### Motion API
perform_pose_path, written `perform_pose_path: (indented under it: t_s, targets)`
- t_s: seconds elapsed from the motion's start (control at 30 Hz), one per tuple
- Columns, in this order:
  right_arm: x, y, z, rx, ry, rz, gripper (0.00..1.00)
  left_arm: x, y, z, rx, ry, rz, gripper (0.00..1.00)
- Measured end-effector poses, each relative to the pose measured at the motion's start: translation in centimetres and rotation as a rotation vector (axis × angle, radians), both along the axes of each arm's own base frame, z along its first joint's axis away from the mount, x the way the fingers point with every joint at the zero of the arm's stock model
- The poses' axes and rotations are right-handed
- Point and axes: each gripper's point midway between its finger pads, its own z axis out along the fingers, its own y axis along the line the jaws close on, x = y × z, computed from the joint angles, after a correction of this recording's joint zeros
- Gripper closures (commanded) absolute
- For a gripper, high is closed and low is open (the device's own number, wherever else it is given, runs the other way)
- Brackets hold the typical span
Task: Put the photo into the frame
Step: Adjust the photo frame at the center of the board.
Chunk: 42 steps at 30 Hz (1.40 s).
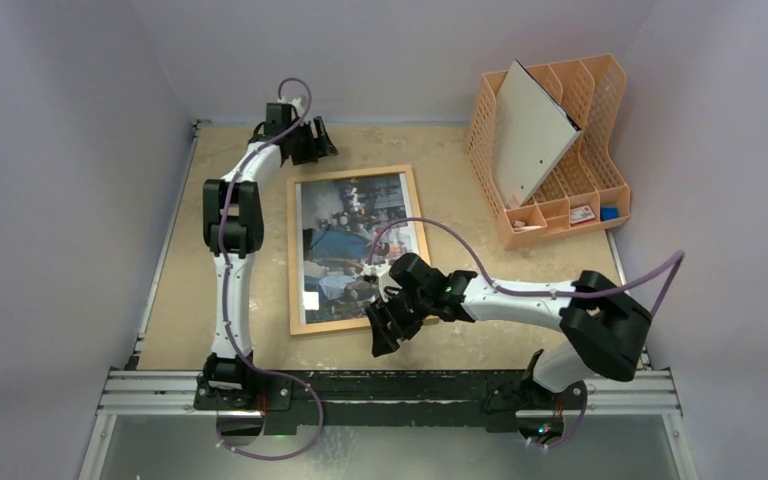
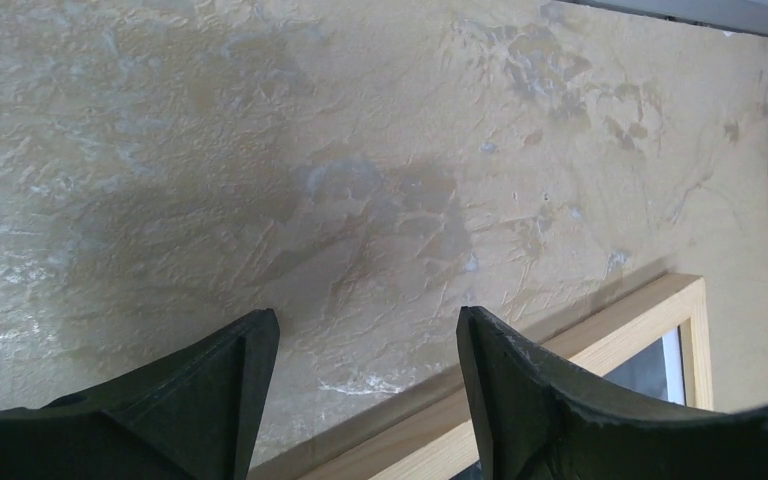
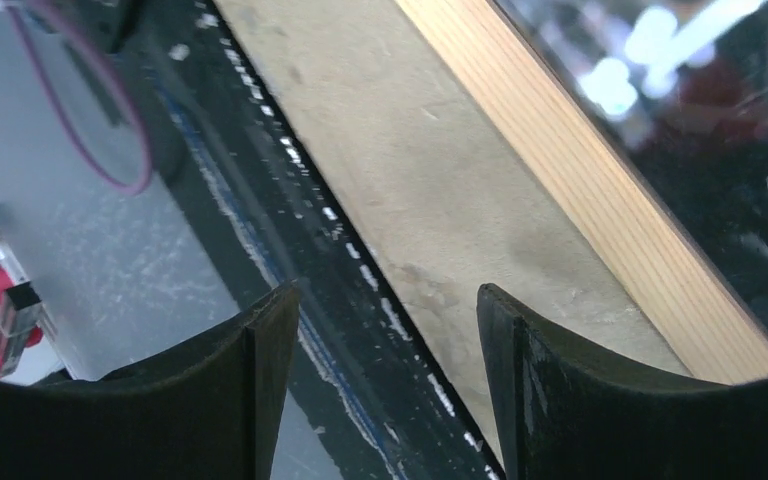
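The frame (image 1: 293, 260) of thin light wood lies flat in the middle of the table. The photo (image 1: 345, 235), a colour print with a blue shirt in it, lies inside the wooden border and fills it. My left gripper (image 1: 312, 150) is open and empty just beyond the frame's far left corner; its wrist view shows the jaws apart (image 2: 368, 325) over bare table with the frame's corner (image 2: 620, 330) beside them. My right gripper (image 1: 388, 338) is open and empty around the middle of the frame's near edge, its jaws apart (image 3: 388, 300) next to the frame's edge (image 3: 600, 190) and the glossy photo (image 3: 700, 130).
An orange lattice organizer (image 1: 600, 110) stands at the back right with a white-grey board (image 1: 530, 130) leaning in it. A black and metal rail (image 1: 390, 385) runs along the table's near edge, also in the right wrist view (image 3: 290, 190). Walls enclose the left, back and right.
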Motion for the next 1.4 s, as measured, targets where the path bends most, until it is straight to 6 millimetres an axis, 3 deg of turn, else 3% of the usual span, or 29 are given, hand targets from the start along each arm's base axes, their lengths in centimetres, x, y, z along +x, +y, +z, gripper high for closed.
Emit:
perform_pose_path:
  t_s: [0.17, 0.33, 0.5, 0.67, 0.8, 1.0, 1.27, 1.4]
  targets:
    - [0.3, -0.6, -3.5, -0.120, 0.017, -0.049, 0.30, -0.4, 0.0, -0.3, 0.022, -0.010, -0.039, 0.32]
    - [1.5, -0.3, -3.4, -0.130, -0.012, -0.113, 0.29, -2.2, -0.5, -0.4, 0.011, 0.010, -0.114, 0.34]
    - [3.3, -0.8, -3.6, -0.155, -0.028, -0.192, 0.28, -5.3, -0.5, -0.4, 0.018, 0.055, -0.167, 0.34]
    - [5.3, -3.0, -3.6, -0.180, -0.017, -0.280, 0.28, -7.3, 1.9, -0.5, 0.078, 0.086, -0.162, 0.34]
    - [8.8, -6.0, -3.7, -0.217, -0.027, -0.426, 0.28, -9.7, 4.4, -0.9, 0.134, 0.145, -0.111, 0.34]
    - [13.8, -9.6, -3.8, -0.240, -0.054, -0.630, 0.29, -15.4, 8.1, -1.5, 0.210, 0.266, -0.002, 0.34]
    - [23.0, -13.0, -3.6, -0.232, -0.118, -0.897, 0.30, -23.2, 9.3, -2.0, 0.247, 0.413, 0.051, 0.34]
    - [26.9, -13.4, -3.4, -0.217, -0.155, -0.958, 0.30, -27.0, 9.2, -2.0, 0.246, 0.489, 0.059, 0.33]
